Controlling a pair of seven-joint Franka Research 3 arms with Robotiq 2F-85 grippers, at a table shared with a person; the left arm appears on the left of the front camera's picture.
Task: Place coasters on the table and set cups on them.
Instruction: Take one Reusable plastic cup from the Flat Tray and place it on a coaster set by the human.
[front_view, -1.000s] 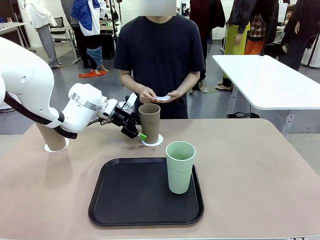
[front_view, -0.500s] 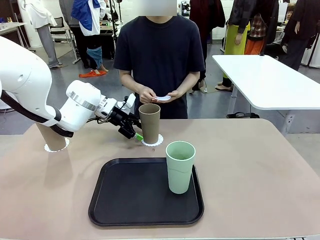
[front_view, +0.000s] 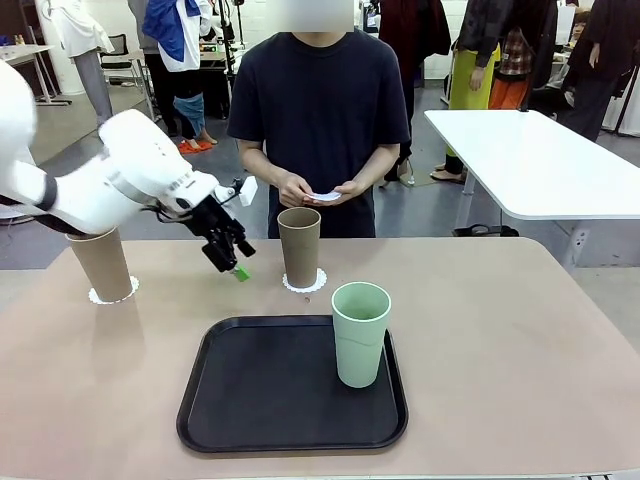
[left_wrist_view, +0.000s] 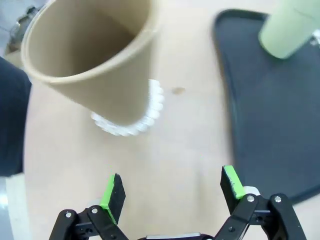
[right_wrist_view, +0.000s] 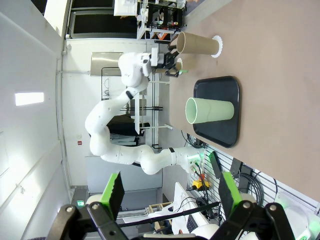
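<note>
Left gripper, jaws wide and empty, has drawn back up and leftward from the tan cup it flanked a second ago, so that cup is released; the right gripper is likewise wide open with nothing in it. Nearest the robot, the mint green cup stands on the black tray, not yet served. Beyond the tray, the released cup stands upright on its coaster on the table, and the other tan cup sits on a second coaster at the left. Farthest off, the person's hands hold the third coaster, unlaid. Two settings look finished; the mint cup likely waits on that last coaster.
</note>
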